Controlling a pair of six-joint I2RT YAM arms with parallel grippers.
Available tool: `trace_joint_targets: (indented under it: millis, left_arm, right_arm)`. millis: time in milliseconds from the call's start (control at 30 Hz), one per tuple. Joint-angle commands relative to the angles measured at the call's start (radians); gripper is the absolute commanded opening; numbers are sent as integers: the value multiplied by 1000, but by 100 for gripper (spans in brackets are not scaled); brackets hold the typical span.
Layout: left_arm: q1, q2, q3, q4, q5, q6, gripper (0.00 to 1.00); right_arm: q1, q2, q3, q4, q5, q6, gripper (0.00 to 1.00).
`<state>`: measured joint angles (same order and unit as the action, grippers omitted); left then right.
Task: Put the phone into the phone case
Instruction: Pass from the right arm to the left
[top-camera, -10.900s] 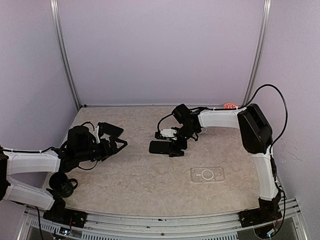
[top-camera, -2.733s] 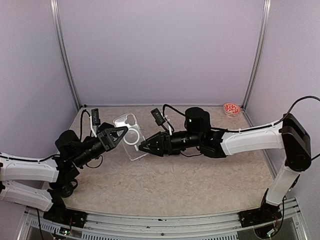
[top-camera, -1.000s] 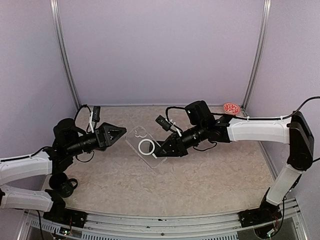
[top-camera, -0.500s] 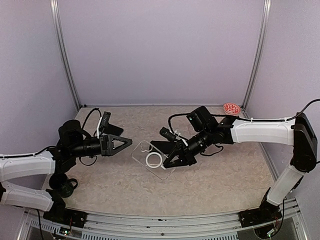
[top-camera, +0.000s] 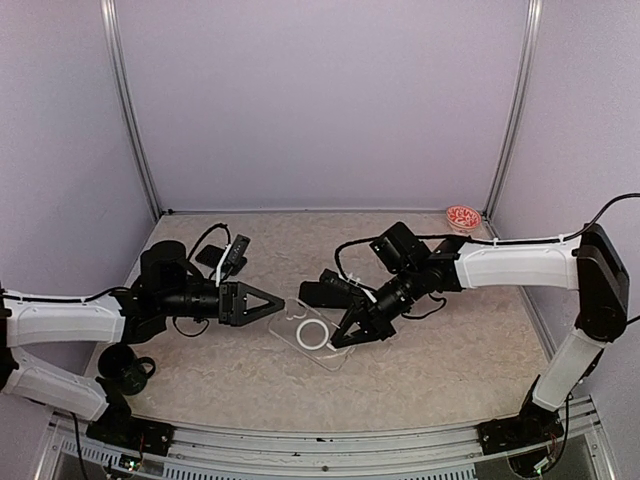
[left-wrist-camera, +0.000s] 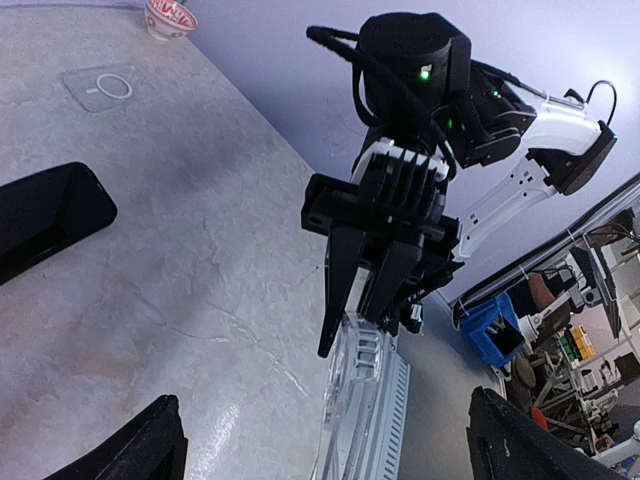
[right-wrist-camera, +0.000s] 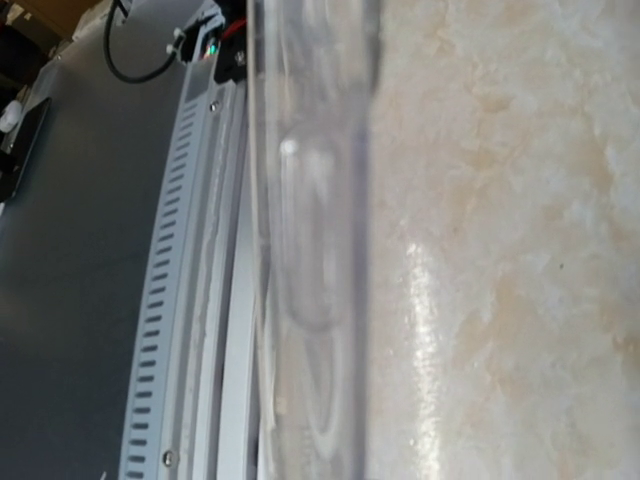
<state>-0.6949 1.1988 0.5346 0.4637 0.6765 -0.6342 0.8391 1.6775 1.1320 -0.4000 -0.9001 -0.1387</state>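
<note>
Pinches phone case (top-camera: 310, 334) in R gripper (top-camera: 342, 338), L gripper (top-camera: 274, 304) spread, empty; phone (top-camera: 316, 293) flat just toward far edge, long axis L-R, nearer R gripper.

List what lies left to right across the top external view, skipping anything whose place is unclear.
black mug → left gripper → phone case → red bowl

White shells, black joints on left arm (top-camera: 65, 322) and right arm (top-camera: 512, 265); black cables loop behind black left gripper (top-camera: 274, 303) and right gripper (top-camera: 344, 337).
</note>
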Motion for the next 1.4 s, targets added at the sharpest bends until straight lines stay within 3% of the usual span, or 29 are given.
trace_joint_targets:
  millis: [0,533,1367]
  left_arm:
    - [-27,36,35,-43,37,39,94]
    - [-115,173,134,-255,-20,149,78]
    - [-162,280,181,-349,-53,199,20]
  right_arm:
    - [-4,12,15,-32,-8,-29,4]
    - [2,83,39,-80,-6,-40,3]
    - [20,161,77,-158,65,-65,4]
